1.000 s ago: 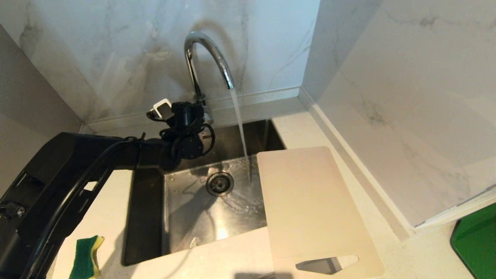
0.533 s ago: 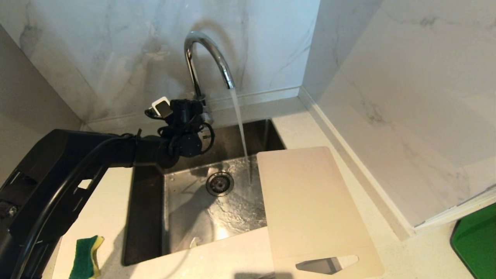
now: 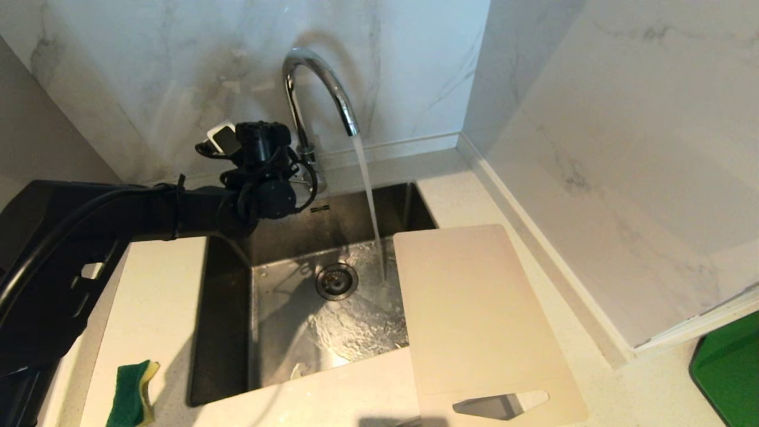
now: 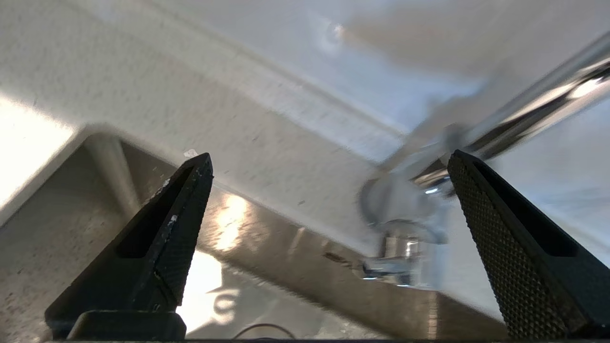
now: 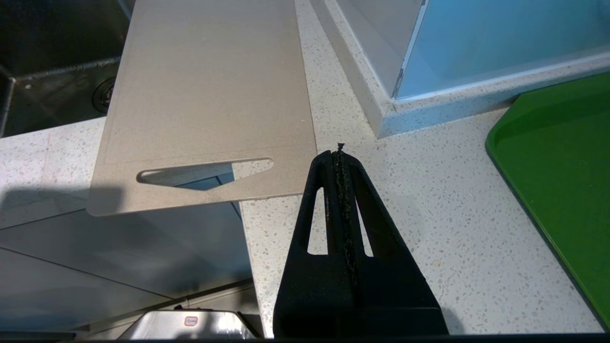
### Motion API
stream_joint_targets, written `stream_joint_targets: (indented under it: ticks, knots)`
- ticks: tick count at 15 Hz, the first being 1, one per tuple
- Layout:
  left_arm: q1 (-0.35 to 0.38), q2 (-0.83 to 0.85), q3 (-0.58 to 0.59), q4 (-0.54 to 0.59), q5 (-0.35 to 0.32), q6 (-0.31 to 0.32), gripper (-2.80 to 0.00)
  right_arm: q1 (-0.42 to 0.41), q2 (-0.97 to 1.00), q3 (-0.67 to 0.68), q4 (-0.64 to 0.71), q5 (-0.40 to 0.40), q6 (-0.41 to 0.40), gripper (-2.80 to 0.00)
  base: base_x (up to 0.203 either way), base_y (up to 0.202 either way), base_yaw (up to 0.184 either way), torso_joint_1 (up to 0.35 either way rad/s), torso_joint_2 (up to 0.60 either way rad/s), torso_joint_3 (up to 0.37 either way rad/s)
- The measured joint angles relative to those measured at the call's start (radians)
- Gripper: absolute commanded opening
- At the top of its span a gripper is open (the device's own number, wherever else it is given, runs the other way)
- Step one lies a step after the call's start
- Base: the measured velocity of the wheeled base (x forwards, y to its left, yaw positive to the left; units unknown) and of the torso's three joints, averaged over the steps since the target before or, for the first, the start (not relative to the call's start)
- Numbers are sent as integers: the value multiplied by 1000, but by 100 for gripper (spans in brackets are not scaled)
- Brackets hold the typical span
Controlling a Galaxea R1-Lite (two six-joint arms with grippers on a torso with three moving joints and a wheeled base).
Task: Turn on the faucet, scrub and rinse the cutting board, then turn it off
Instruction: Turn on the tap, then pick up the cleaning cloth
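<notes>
Partly blurred, faucet [image 4: 410,224] base sits between spread left gripper [image 4: 329,166] fingers; right gripper [image 5: 339,152] pressed together

From my head view, the left gripper's [image 3: 278,172] fingers sit behind its own wrist housing, so I can't see them there; the faucet [image 4: 410,224] base smears into blur in the left wrist view, and I can't pick out its lever; the cutting board's [image 3: 480,320] near end and the green tray [image 3: 726,373] run off frame.
</notes>
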State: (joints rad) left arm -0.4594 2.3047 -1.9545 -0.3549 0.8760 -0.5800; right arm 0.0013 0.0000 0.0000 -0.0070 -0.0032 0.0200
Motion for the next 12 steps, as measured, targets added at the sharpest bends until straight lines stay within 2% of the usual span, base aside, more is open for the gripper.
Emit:
stream_joint_targets:
  ticks: [3,5,10,11,12]
  knots:
    - [3,-50,0,10,-5,5,0,0,0,0,0,0,0,-280,0,0,0,0,0,0]
    - [20,-107,8,25,-38,7,0,0,0,0,0,0,0,-280,0,0,0,0,0,0]
    - [96,-321,144,105,-198,8,0,0,0,0,0,0,0,-280,0,0,0,0,0,0]
    - [105,-370,193,129,-250,9,-280,0,0,0,0,0,0,-280,0,0,0,0,0,0]
    - [109,-414,240,152,-303,11,-280,0,0,0,0,0,0,-280,0,0,0,0,0,0]
